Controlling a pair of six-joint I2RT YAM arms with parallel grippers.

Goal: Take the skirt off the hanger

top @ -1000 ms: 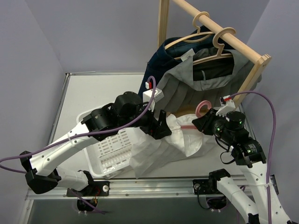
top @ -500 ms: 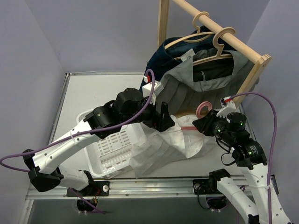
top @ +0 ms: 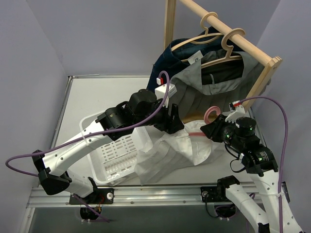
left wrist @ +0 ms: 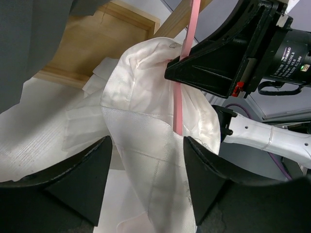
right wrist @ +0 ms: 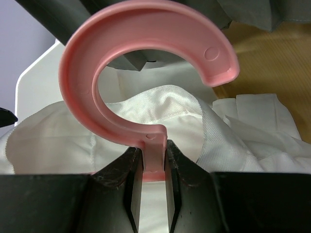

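From above, the skirt (top: 170,155) is seen spilling over the right rim of the basket (top: 116,158). At the left wrist, the left gripper (left wrist: 146,143) is closing, with skirt cloth filling its gap. At the right wrist, the hanger (right wrist: 121,58) is clamped at its stem by the right gripper (right wrist: 153,160), and its hook is left free.

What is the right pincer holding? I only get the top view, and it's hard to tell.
Observer: The right wrist view shows the right pincer shut on the stem of a pink hanger, just under its hook.
Operator: And the left pincer?
Observer: In its wrist view the left pincer is open, with the white skirt between its fingers.
Operator: Is the skirt off?
Observer: Seemingly not: there the hanger's bar slips under a fold of the skirt.
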